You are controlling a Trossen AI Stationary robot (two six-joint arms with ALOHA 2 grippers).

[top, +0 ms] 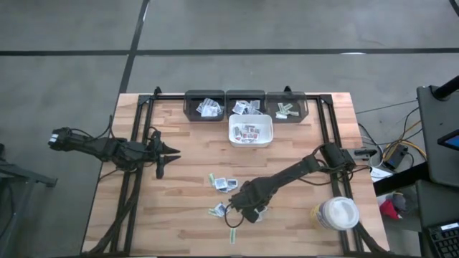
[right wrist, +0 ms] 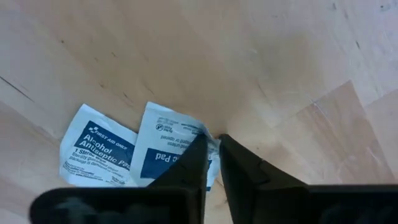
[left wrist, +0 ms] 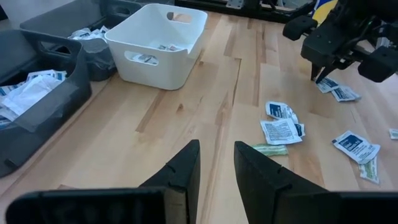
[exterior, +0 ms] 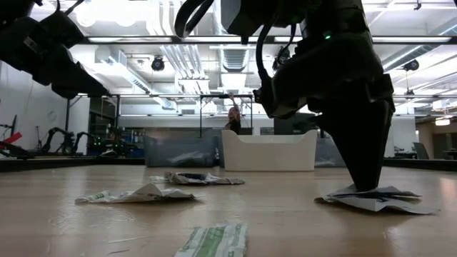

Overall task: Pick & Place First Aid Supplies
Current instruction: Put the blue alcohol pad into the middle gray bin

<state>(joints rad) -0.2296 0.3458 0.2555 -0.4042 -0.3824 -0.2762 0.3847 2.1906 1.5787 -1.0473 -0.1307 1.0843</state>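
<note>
One alcohol pad packet (right wrist: 166,144) pinched by right gripper (right wrist: 212,149).

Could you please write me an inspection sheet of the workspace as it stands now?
Surface: light wooden slatted table, bare between items.
Job's things: small flat white first aid packets loose near mid-table; more in three dark bins and the white square tray.
Clutter: round white-lidded jar at the right front corner.
Grippers: right tool down on the table, fingers nipping the edge of a blue-printed alcohol pad packet; left tool open, waiting above the left side.
Cables: bundle off the table's right edge.
Surroundings: person far behind the table.
</note>
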